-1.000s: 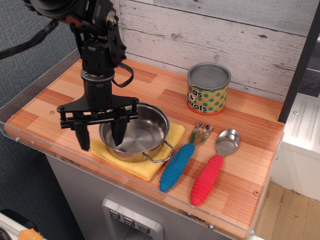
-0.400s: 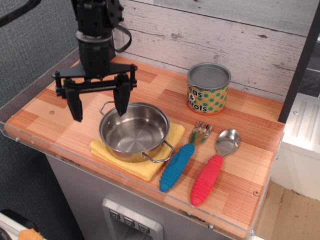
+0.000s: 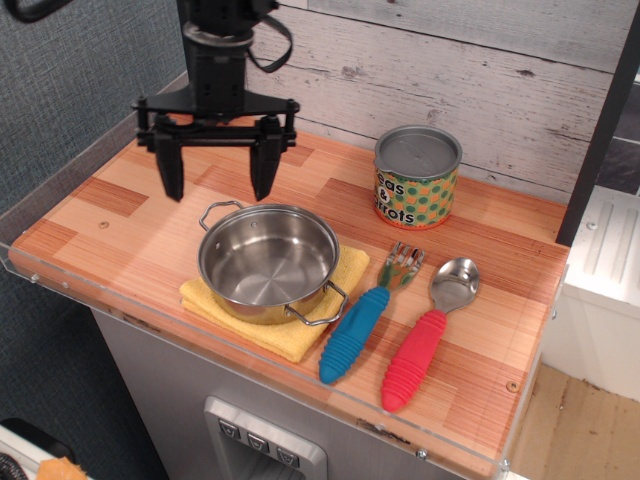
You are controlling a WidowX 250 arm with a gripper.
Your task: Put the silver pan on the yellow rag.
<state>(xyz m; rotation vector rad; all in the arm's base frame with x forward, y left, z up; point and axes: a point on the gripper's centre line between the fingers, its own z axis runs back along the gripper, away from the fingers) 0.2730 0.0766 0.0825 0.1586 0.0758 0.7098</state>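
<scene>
The silver pan [image 3: 267,263] is a shiny round steel pot with two wire loop handles. It sits upright on the yellow rag [image 3: 290,325], which lies near the counter's front edge. My gripper [image 3: 217,182] hangs above and behind the pan's far left rim. Its two black fingers are spread wide and hold nothing. It is clear of the pan.
A polka-dot tin can [image 3: 417,177] with a grey lid stands at the back right. A blue-handled fork [image 3: 365,319] and a red-handled spoon [image 3: 425,337] lie right of the rag. A clear plastic lip [image 3: 60,285] edges the wooden counter. A plank wall stands behind.
My gripper has risen off the pan's left rim and moved back and to the right, still open. The pan stays on the rag.
</scene>
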